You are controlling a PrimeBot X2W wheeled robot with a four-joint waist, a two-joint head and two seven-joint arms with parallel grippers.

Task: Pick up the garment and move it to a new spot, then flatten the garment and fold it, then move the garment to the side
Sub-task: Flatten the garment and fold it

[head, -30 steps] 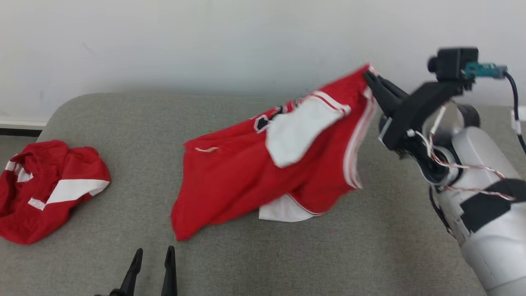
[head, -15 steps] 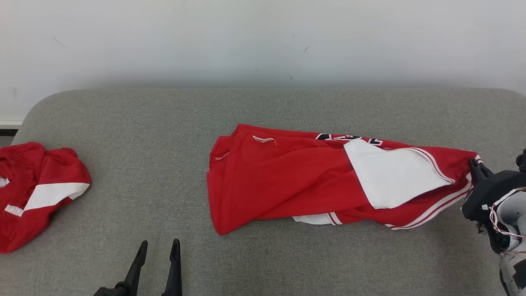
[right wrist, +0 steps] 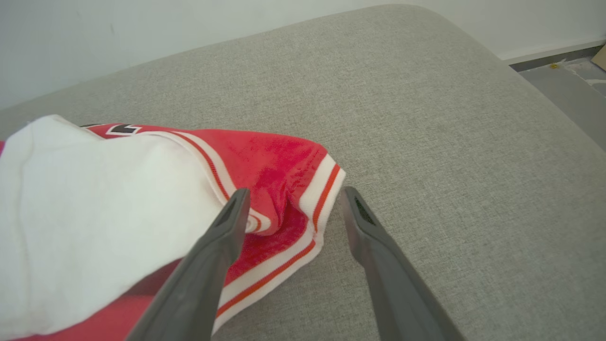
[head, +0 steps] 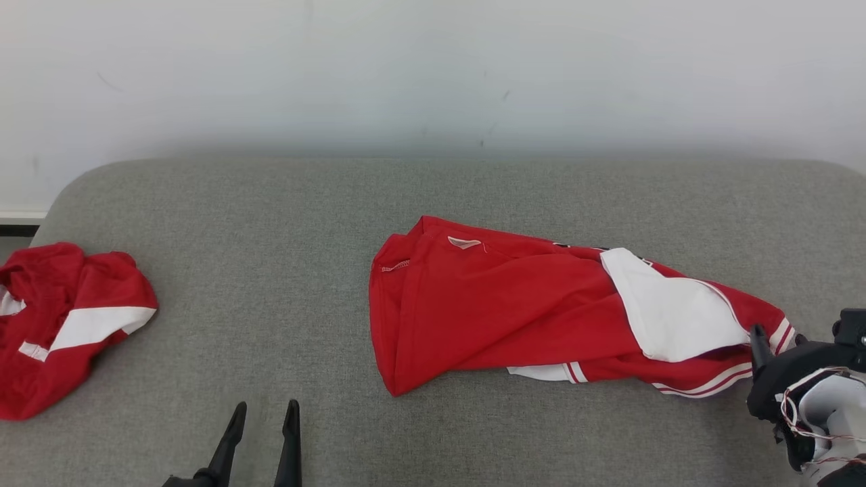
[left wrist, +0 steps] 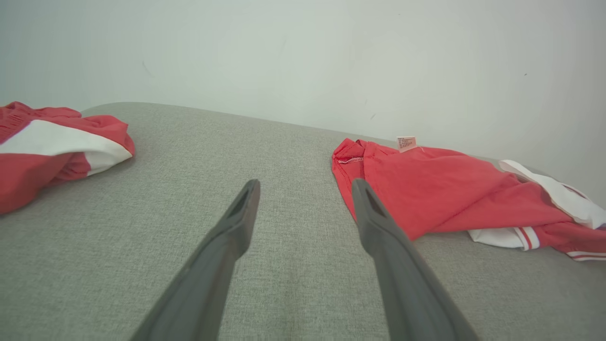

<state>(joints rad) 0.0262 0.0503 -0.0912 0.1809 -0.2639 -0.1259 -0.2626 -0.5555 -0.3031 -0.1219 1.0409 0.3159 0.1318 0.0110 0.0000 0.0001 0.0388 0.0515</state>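
A red garment (head: 514,311) with a white panel and white-striped trim lies crumpled on the grey padded surface (head: 270,223), right of the middle. My right gripper (head: 775,338) is at its right end, low over the surface. In the right wrist view that gripper (right wrist: 296,192) is open, its fingers straddling the striped hem of the garment (right wrist: 279,161) without pinching it. My left gripper (head: 265,406) rests open at the lower left; in its wrist view the gripper (left wrist: 306,182) holds nothing, and the garment (left wrist: 426,184) lies just beyond its right finger.
A second red and white garment (head: 67,318) sits bunched at the surface's left end, also seen as the left heap (left wrist: 47,147). A pale wall (head: 433,67) runs behind. The surface's rounded right edge drops to the floor (right wrist: 568,90).
My right gripper came down from high at the back right, laid the garment's end on the surface and opened. The garment now lies crumpled. The head camera shifted; the left gripper stayed put.
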